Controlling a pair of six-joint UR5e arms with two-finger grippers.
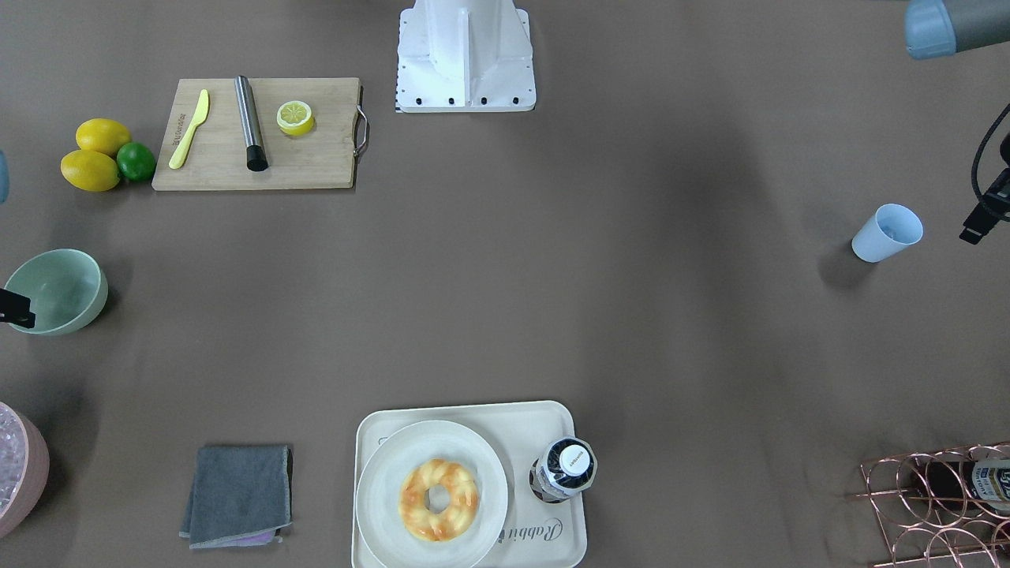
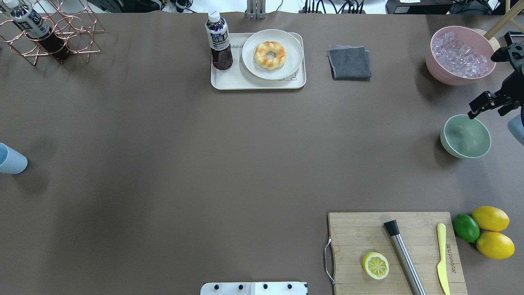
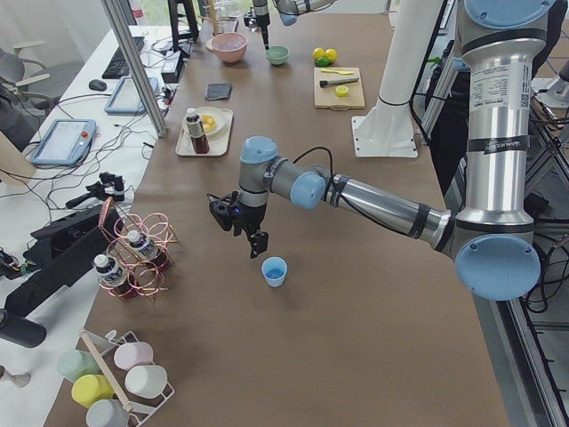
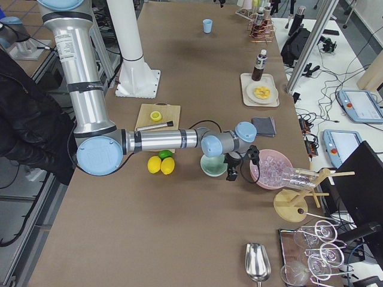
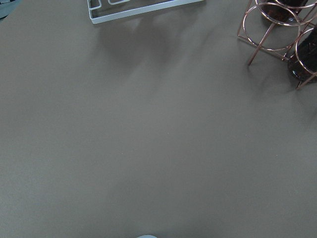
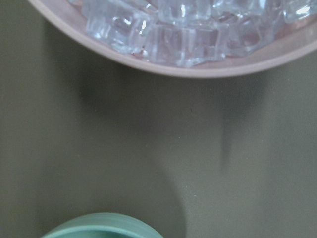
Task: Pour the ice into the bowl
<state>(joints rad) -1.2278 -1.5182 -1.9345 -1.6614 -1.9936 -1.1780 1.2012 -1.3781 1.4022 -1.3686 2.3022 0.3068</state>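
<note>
The pale mint-green bowl (image 2: pixel 466 137) stands empty near the table's right end; it also shows in the front view (image 1: pixel 59 290) and at the bottom of the right wrist view (image 6: pixel 101 225). Clear ice cubes (image 2: pixel 460 55) fill a pink round container (image 2: pixel 436 67) just beyond it, close up in the right wrist view (image 6: pixel 183 34). My right gripper (image 2: pixel 481 107) hovers over the gap between bowl and pink container; it is open. My left gripper (image 1: pixel 977 229) hangs just beside and above a light blue cup (image 1: pixel 888 233); its jaws are open. The cup holds no ice.
A cutting board (image 2: pixel 395 252) with a lemon half, metal rod and yellow knife lies near the robot's base, lemons and a lime (image 2: pixel 485 231) beside it. A tray (image 2: pixel 221 80) with doughnut plate and bottle, a grey cloth (image 2: pixel 350 61) and a copper bottle rack (image 2: pixel 49 32) stand at the far edge.
</note>
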